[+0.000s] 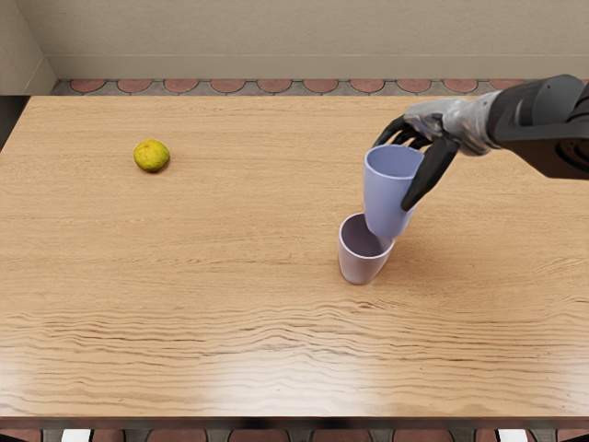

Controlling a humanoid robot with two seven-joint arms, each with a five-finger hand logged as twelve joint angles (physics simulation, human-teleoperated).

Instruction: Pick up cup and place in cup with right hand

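Note:
My right hand (pixel 409 170) comes in from the right edge, its dark fingers closed around a blue cup (pixel 385 195). The blue cup is upright with its mouth up, and its base overlaps the rim of a pale pinkish cup (pixel 359 267) in the head view. That second cup stands on the wooden table, right of the middle. Whether the blue cup's base is inside the lower cup's mouth or just above it, I cannot tell. The far fingers are partly hidden behind the blue cup.
A yellow-green fruit (pixel 152 156) lies on the table (pixel 230 304) at the far left. Beyond the table's back edge are floor tiles and a beige wall.

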